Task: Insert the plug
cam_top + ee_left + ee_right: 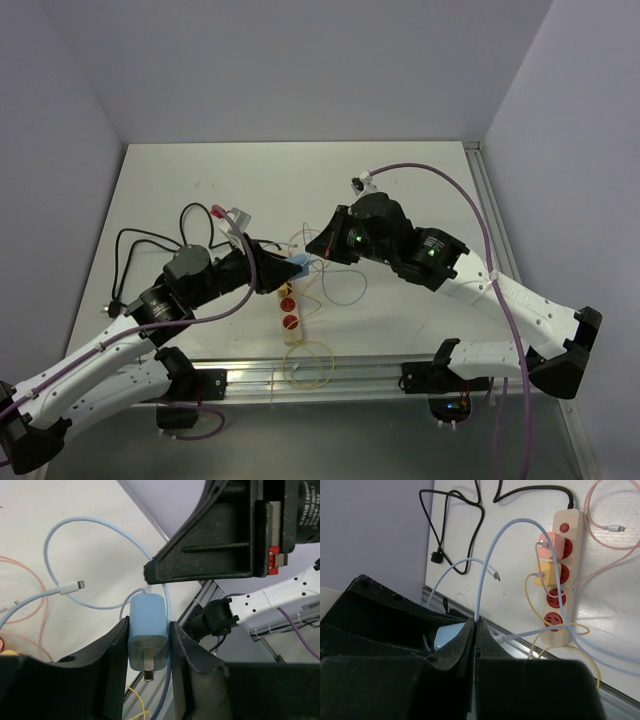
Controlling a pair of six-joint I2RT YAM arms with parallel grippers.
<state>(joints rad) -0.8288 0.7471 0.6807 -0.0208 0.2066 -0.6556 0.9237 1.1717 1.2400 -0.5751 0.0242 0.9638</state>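
Note:
My left gripper (148, 647) is shut on a light blue plug (147, 635), prongs toward the camera, held above the table. In the top view the plug (298, 266) hangs just above the far end of the cream power strip (290, 312). My right gripper (476, 625) is shut on the plug's light blue cable (487, 565), right next to the left gripper (290, 268). The strip (572, 570) holds a pink plug (551, 545) and a yellow plug (546, 572); two red sockets (552, 611) nearer the table edge are free.
A black power cord (140, 250) loops on the left of the table. Pink (615, 535) and yellow (310, 365) charging cables lie around the strip. A metal rail (340, 375) runs along the near table edge. Walls enclose the table.

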